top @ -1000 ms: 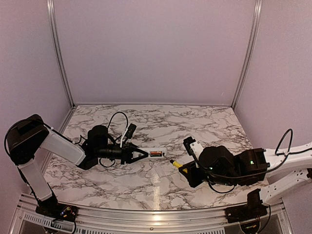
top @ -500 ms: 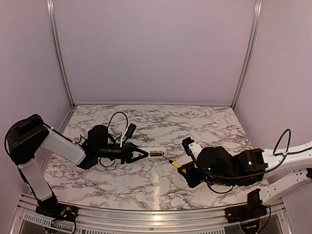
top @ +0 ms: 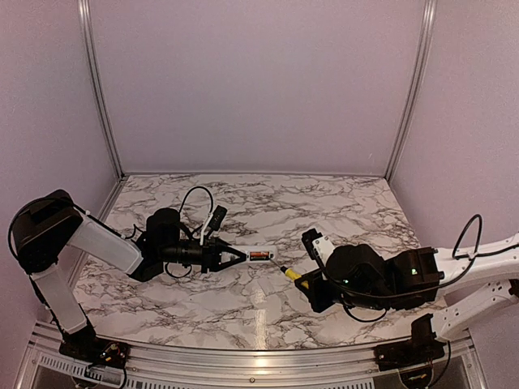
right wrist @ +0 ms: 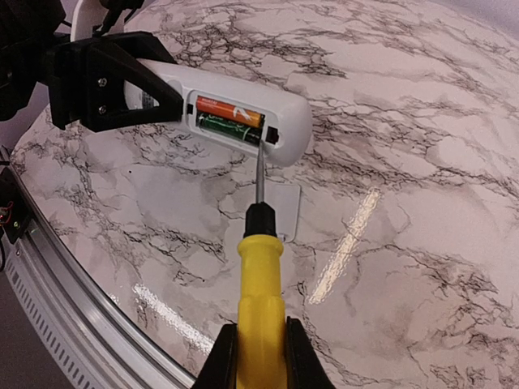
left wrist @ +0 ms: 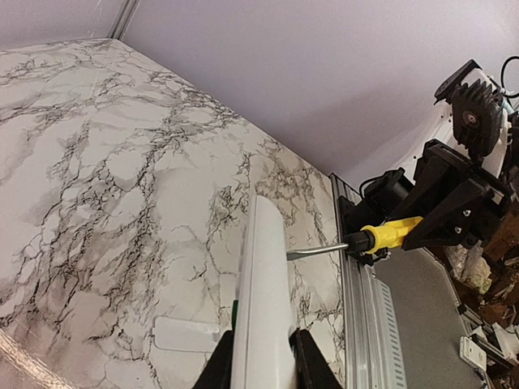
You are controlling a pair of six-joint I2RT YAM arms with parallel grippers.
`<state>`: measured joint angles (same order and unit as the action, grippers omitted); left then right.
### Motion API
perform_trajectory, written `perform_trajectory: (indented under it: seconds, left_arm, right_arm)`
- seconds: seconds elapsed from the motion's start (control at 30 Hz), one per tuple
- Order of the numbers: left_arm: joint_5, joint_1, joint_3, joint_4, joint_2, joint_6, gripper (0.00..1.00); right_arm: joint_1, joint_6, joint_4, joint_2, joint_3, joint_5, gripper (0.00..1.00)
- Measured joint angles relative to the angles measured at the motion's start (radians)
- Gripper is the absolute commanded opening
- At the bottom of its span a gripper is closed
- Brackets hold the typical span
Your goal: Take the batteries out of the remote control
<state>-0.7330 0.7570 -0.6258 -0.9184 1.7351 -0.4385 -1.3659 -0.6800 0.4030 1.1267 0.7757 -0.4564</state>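
In the overhead view the remote control [top: 261, 255] sits slightly left of centre over the marble table [top: 243, 203]. The left gripper [top: 240, 256] pinches its left end, with a finger pressed against each broad face, so the handset juts rightward out of the jaws. In the right wrist view the open compartment faces the camera at upper centre. The batteries [right wrist: 229, 118] lie in it side by side, the orange one above the dark green one. At bottom centre the right gripper [right wrist: 259, 356] is clamped on the yellow screwdriver [right wrist: 261, 284]. Its blade tip reaches the compartment's right end, just beside the cells. A white cover plate [right wrist: 284, 212] lies flat on the table beneath.
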Motion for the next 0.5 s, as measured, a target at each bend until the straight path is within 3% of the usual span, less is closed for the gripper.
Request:
perform_trajectory:
  seconds: [0.5]
  left_arm:
    - [0.0,-0.003,0.0,0.004,0.002,-0.001,0.0]
  right_arm:
    - [0.0,0.0,-0.005,0.012,0.0,-0.003,0.0]
